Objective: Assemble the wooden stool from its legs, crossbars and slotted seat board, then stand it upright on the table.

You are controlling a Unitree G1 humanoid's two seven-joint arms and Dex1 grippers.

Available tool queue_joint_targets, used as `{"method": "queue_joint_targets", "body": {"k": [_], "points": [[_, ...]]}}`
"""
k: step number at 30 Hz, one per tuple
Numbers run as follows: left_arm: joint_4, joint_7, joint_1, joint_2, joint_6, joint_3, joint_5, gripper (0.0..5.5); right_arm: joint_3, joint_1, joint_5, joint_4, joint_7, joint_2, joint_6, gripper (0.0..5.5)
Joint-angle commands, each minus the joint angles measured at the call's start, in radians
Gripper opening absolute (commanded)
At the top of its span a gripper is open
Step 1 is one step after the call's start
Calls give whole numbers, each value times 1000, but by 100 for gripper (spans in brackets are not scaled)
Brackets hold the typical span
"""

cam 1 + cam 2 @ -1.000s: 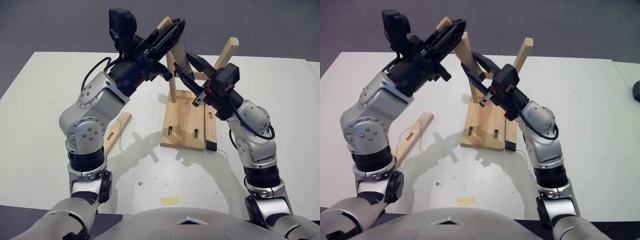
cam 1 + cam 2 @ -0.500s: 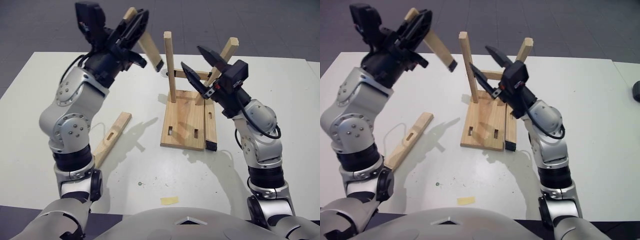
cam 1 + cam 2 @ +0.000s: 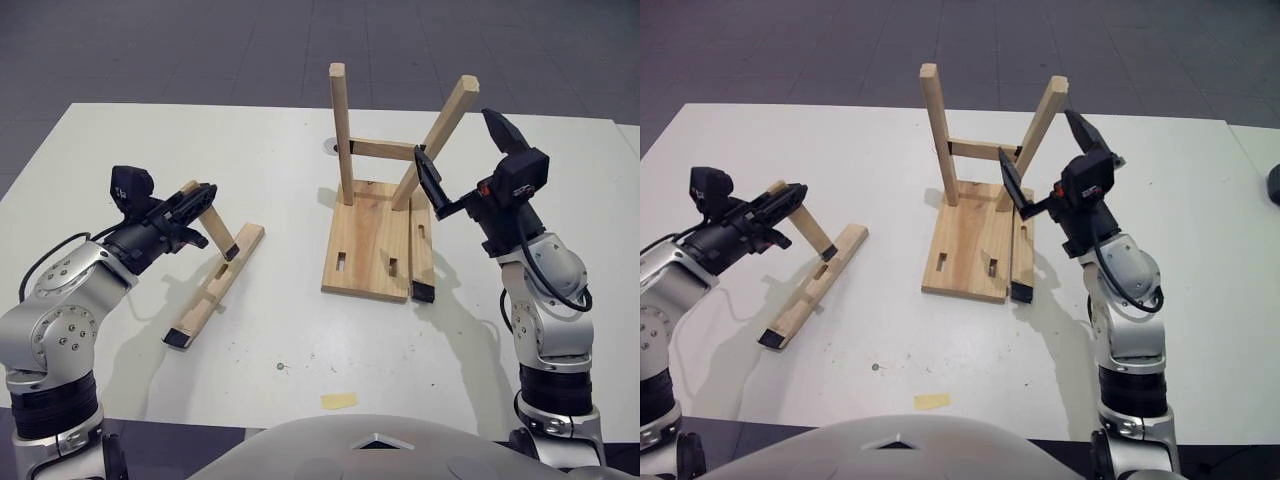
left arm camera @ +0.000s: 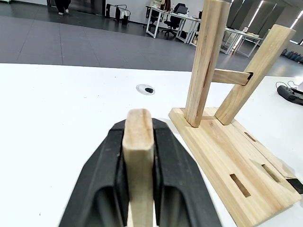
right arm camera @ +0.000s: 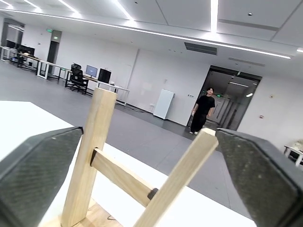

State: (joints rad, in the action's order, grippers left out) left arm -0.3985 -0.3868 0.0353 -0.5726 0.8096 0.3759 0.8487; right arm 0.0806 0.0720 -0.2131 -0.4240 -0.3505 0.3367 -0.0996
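With two legs [image 3: 341, 130] and a crossbar [image 3: 385, 150] standing in the board [image 3: 368, 250], the left hand [image 3: 190, 207] grips a third leg [image 3: 220, 235], the right hand [image 3: 452, 134] gapes wide and empty, and about half looks left to fit.

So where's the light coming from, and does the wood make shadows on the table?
Right wrist view: long strip lights glow on the ceiling overhead. Left eye view: only faint, soft-edged shadows lie around the seat board on the white table. Left wrist view: the table looks evenly bright, with no shiny glare spot.
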Motion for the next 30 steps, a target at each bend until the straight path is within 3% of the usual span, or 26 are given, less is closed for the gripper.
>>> {"method": "queue_joint_targets", "body": {"k": [1, 11, 17, 30], "points": [[69, -4, -14, 8, -10, 17, -20, 42, 18, -6, 1, -20, 20, -7, -7, 540], [103, -47, -8, -45, 10, 28, -35, 42, 3, -46, 18, -43, 57, -24, -7, 540], [95, -14, 21, -32, 65, 112, 72, 42, -8, -78, 24, -58, 62, -37, -11, 540], [67, -59, -56, -75, 58, 45, -15, 42, 0, -104, 36, -78, 72, -32, -20, 540]]}}
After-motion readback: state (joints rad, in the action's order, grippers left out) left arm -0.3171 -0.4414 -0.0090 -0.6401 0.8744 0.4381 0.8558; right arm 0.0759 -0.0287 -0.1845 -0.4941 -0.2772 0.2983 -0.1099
